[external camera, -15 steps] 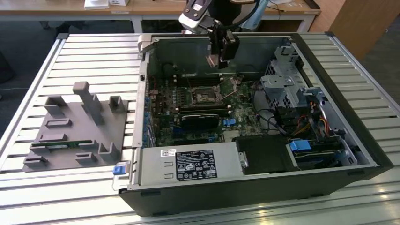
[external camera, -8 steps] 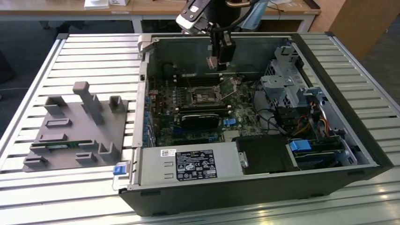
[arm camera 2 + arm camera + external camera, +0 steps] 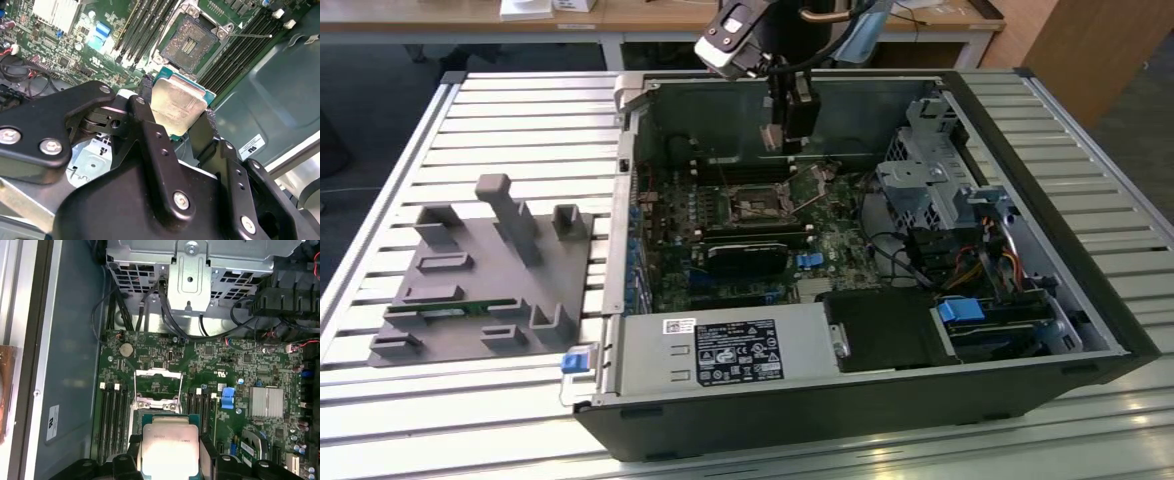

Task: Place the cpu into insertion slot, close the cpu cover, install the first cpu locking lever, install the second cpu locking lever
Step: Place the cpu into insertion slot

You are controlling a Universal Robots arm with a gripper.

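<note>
Exterior view: the gripper [image 3: 778, 140] is seen hanging over the open computer case [image 3: 1067, 300], above the far part of the motherboard [image 3: 720, 250]. The insertion slot [image 3: 754, 206] is seen below it and nearer the camera. The case is laid on a slatted table [image 3: 520, 110]. A grey fixture block [image 3: 480, 285] is seen on the exterior view's left. How far the fingers are parted cannot be told from here.

Second wrist view: the cpu [image 3: 175, 100] is clamped by opposite edges between two black fingers [image 3: 145, 97], closed to chip width. The silver top is turned to the camera. The chip is held in the air, apart from the insertion slot [image 3: 192, 42]. The slot is uncovered and its dark contact field is exposed. Memory slots [image 3: 142, 25] are seen on both sides of it.

First wrist view: the same grip is seen from above, with the cpu [image 3: 170, 440] hiding the insertion slot [image 3: 157, 387] from view. Added here: a metal drive cage [image 3: 190, 270], black cables [image 3: 170, 320], a finned heatsink [image 3: 267, 402].
</note>
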